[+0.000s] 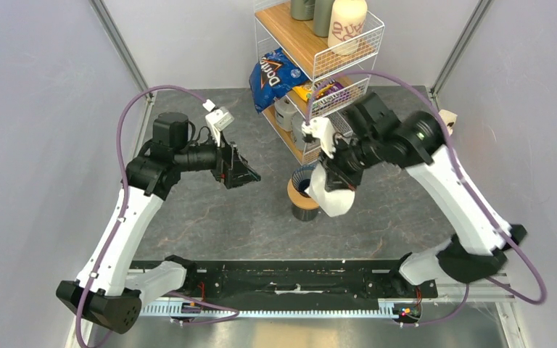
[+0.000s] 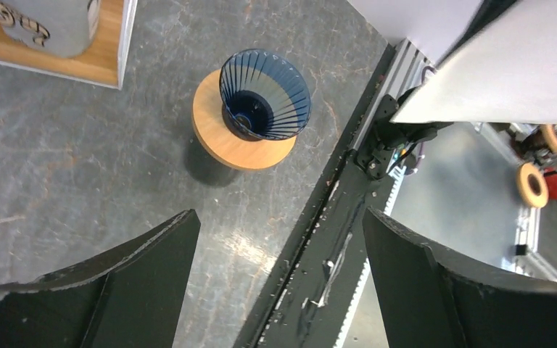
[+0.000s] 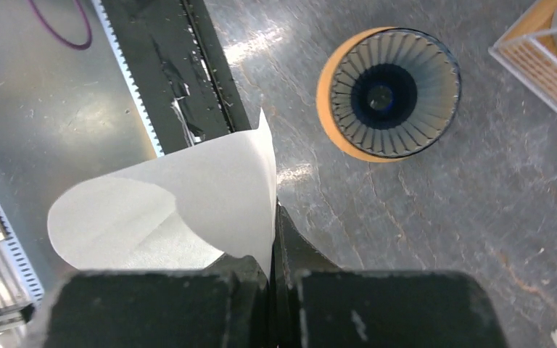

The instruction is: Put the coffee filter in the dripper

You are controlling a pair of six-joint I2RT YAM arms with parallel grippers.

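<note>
Nearest, along the tabletop's near edge, runs a black rail [image 1: 283, 279]. Just beyond it the right end effector [image 3: 274, 254] has its fingers pressed together on one edge of the coffee filter [image 3: 159, 210], which hangs above the tabletop just to the right of the dripper [image 3: 395, 94] and is not yet in it. The filter is thin white paper, so it is probably almost weightless, limp and quick to crease or catch air. An edge pinch like this one looks sensible, because it leaves the body free to settle into the cone. The dripper stands mouth up on a wooden ring [image 3: 328, 101] over a dark cup [image 1: 305, 212], and its fine ribbed walls look light enough to be nudged off centre. To the left, the left end effector [image 2: 279, 239] hovers with its fingers spread and nothing between them. Farthest back stands a wire rack [image 1: 294, 32] with a blue chip bag [image 1: 272, 76] and a cream canister [image 1: 347, 25]. The pinched part of the filter is hidden by the fingers, and it is hard to tell whether the filter is opened or flat. The ring conceals most of the cup.
</note>
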